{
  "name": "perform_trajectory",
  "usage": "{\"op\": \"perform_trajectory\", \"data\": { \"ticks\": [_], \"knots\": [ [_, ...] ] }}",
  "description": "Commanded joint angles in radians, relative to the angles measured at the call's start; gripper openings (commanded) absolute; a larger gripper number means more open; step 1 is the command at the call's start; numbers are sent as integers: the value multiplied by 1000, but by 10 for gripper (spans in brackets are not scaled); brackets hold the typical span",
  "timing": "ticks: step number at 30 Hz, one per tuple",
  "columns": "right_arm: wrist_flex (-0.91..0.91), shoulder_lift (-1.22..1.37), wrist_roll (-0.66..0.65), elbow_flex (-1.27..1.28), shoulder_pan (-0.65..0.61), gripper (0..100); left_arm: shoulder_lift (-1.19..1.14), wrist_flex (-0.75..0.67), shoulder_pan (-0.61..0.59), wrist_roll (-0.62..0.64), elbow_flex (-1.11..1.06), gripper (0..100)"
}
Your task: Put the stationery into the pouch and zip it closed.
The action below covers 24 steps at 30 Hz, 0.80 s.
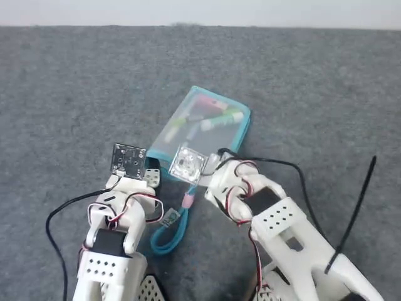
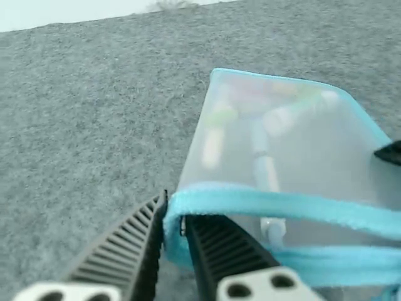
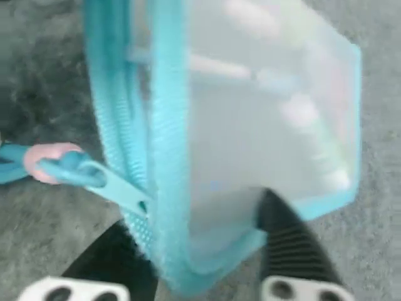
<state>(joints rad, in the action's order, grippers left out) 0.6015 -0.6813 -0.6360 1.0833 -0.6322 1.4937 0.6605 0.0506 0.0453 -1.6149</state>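
The end effector (image 2: 173, 221) pinches the blue edge of the translucent pouch (image 2: 313, 157). Beyond its tips, stationery (image 2: 262, 147) lies inside, over the grey counter (image 2: 81, 113).

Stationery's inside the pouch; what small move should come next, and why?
Probably close the right gripper where it is, on the pouch's end. The coloured stationery already lies inside the translucent cyan-trimmed pouch, the left gripper pinches its edge, and the right jaws stand open astride the pouch's end.

Left pincer (image 2: 172, 213), right pincer (image 3: 197, 216) crowd pouch (image 1: 207, 122); far side reachable.
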Motion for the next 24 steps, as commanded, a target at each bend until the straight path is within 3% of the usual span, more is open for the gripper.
{"op": "perform_trajectory", "data": {
  "ticks": [1,8,14,20,24],
  "knots": [
    [-27,21,32,-86,5,3,20,8,-2,-11,51,11],
    [-1,174,210,-210,120,6,20,8,2,-11,53,12],
    [1,354,232,-313,202,6,20,20,6,-11,77,16],
    [130,470,293,-454,225,6,20,244,0,-11,232,128],
    [176,483,345,-499,225,6,20,333,0,-11,311,145]
  ]
}}
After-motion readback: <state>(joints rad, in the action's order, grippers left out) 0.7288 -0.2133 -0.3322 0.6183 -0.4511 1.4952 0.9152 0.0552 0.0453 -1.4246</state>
